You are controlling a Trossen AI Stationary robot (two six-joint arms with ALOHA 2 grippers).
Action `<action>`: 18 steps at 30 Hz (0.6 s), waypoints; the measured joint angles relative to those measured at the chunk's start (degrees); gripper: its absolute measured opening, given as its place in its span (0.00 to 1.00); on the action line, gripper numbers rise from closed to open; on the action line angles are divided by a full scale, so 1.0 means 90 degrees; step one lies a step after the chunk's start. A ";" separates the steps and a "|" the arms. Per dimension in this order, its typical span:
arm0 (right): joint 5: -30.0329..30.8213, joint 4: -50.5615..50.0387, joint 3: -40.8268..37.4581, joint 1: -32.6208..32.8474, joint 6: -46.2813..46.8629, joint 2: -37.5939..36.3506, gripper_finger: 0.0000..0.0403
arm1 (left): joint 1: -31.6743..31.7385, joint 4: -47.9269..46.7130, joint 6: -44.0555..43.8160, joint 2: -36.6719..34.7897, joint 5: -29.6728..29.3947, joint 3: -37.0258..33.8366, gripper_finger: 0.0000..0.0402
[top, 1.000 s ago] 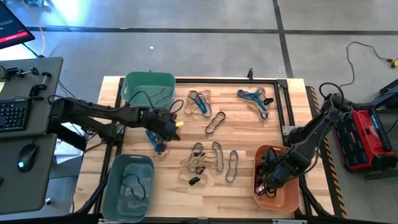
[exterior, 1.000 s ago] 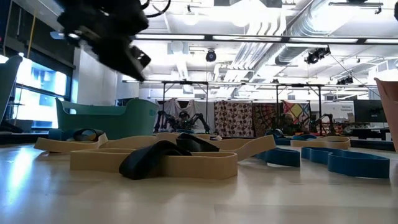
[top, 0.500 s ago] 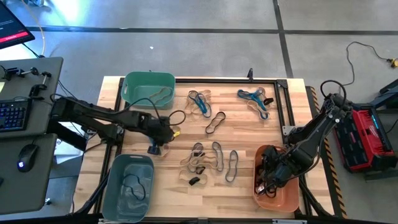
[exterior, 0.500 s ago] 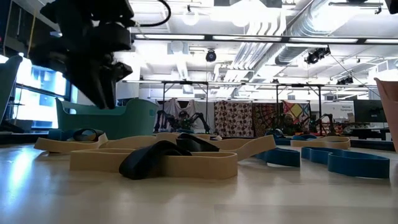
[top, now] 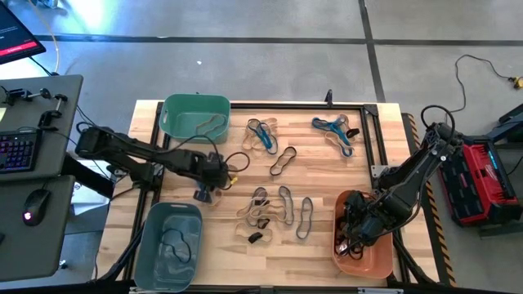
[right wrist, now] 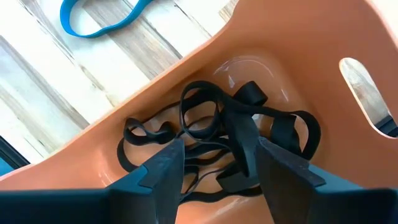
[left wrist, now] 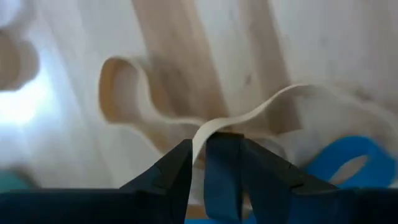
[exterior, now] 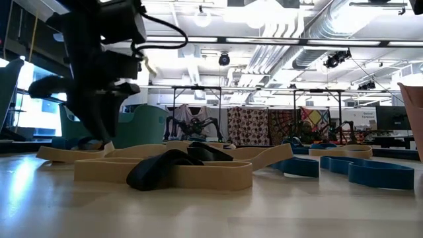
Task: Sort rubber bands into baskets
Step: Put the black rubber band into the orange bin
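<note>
My left gripper (top: pixel 202 193) points down at the table's left middle, low over a tan rubber band (left wrist: pixel 124 93) and a blue one (left wrist: pixel 348 155). It is open; the tan band's raised fold (left wrist: pixel 208 127) and a blue strip stand between its fingers. The low view shows it (exterior: pixel 100 132) just above the tabletop. My right gripper (top: pixel 353 240) hangs open over the orange basket (top: pixel 373 263), above the black bands (right wrist: pixel 217 124) lying in it. The teal basket (top: pixel 173 108) holds tan bands (top: pixel 209 124). The grey-blue basket (top: pixel 150 245) holds a dark band (top: pixel 176 240). My left gripper stands with one finger (left wrist: pixel 177 165) on each side of the tan band's raised fold (left wrist: pixel 208 127), coming from above. Whether the fingers touch that fold or the blue strip between them, I cannot tell. Both bands lie on the table.
Several loose bands lie mid-table (top: pixel 274 208), with blue and tan ones at the far side (top: pixel 261 135) (top: pixel 335 131), a black loop (top: pixel 283 161) and a small black piece (top: pixel 255 238). A black frame (top: pixel 372 139) edges the table's far and right sides.
My left gripper has come down toward the table and tipped from a slant to pointing nearly straight down. It has opened. The blue band still lies bunched on the wood under it.
</note>
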 joint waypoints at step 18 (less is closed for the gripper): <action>0.0465 -0.0044 0.0683 0.0016 -0.0482 0.0002 0.31 | -0.0007 -0.0393 -0.0039 0.0011 -0.0021 -0.0002 0.03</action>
